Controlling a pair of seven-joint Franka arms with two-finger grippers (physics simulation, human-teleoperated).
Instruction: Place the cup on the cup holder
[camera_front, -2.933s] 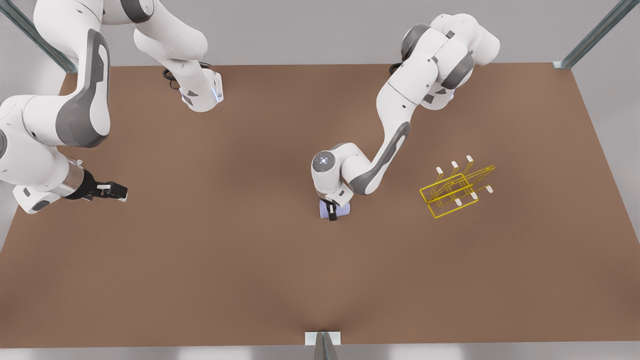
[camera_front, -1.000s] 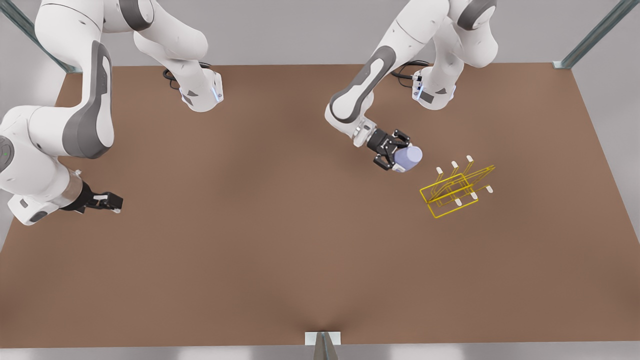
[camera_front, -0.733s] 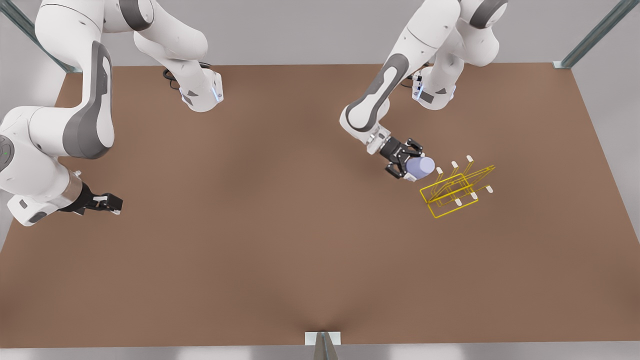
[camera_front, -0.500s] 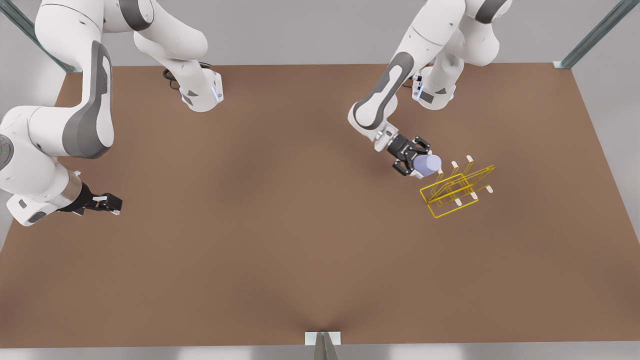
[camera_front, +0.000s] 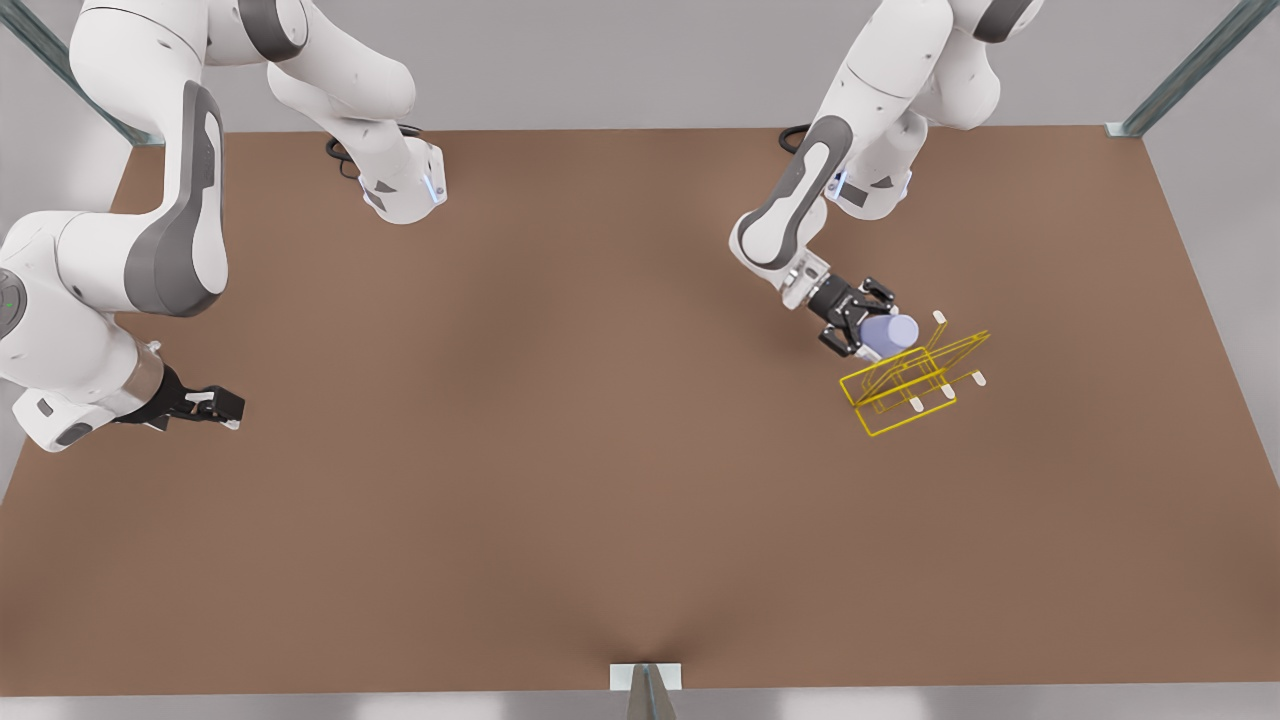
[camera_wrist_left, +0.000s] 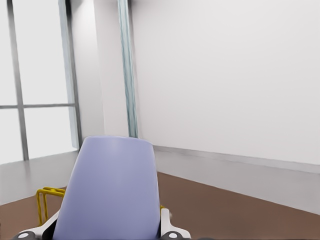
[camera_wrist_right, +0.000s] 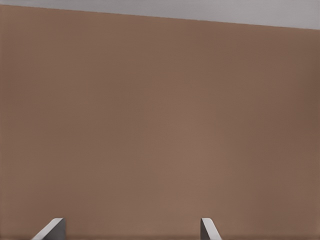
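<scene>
Right now we see a brown tabletop (camera_front: 560, 500) from above, with two white robot arms. On the front view's right, the left gripper (camera_front: 868, 325) has its black fingers closed around a small pale lavender-blue tapered cup (camera_front: 889, 332), held tipped on its side above the table. The cup sits against the upper left edge of a yellow thin-wire rack with white-capped prongs (camera_front: 915, 385), which stands in the right half of the frame. In the left wrist view we see the cup (camera_wrist_left: 110, 187) filling the lower left, with a bit of the yellow rack (camera_wrist_left: 45, 200) showing beside it. Far off, at the front view's left edge, the right gripper (camera_front: 225, 405) waits low over bare table. The right wrist view shows its fingertips (camera_wrist_right: 50, 229) spread wide apart, holding nothing.
</scene>
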